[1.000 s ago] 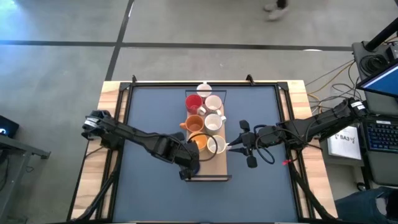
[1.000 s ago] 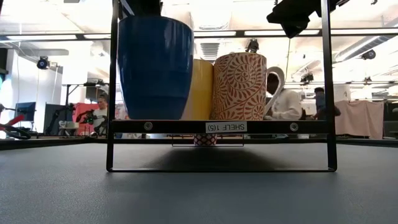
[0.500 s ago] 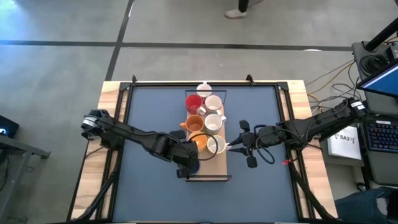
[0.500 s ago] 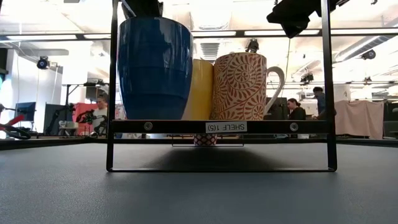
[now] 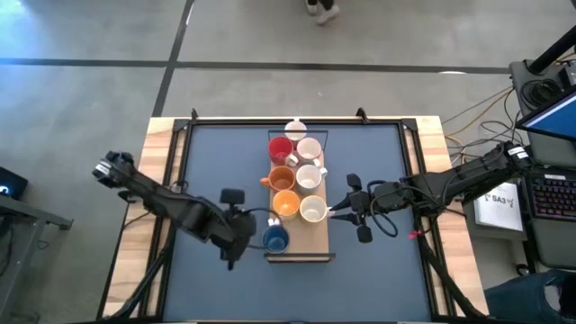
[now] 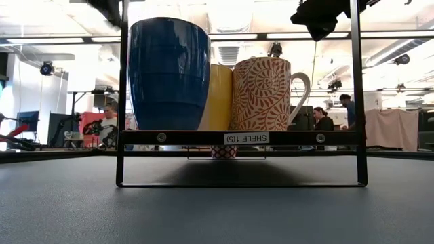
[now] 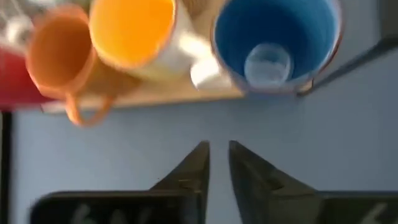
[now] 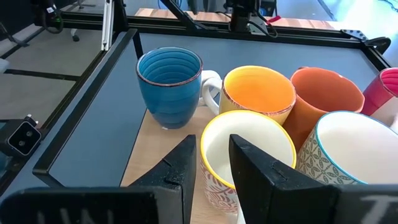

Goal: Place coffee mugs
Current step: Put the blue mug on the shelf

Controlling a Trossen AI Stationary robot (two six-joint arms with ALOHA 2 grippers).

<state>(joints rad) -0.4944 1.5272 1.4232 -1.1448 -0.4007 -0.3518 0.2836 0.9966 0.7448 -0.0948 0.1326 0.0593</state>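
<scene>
Eight mugs stand on their bases on a wooden shelf board [image 5: 317, 241] in a black frame. The blue mug [image 5: 275, 238] is at the board's near end, with an orange mug [image 5: 286, 204] and a patterned white mug [image 5: 312, 210] behind it. Farther back are another orange [image 5: 282, 177], a red [image 5: 280, 148] and three white ones [image 5: 309, 148]. My left gripper [image 5: 247, 236] hangs just left of the blue mug [image 7: 273, 43], narrowly open, touching nothing. My right gripper [image 5: 335, 213] hovers at the patterned mug's [image 8: 245, 155] right side, above it, narrowly open.
A black shelf frame [image 6: 122, 102] labelled SHELF 1(5) surrounds the board. The blue table mat [image 5: 216, 162] lies bare to the left and right of it. People and desks show in the room beyond the table. A laptop and cables sit past the table's right edge.
My left gripper has let go of the blue mug and drawn back from over it toward the table's left edge. The blue mug stays upright at the board's near end. My right arm has kept still.
</scene>
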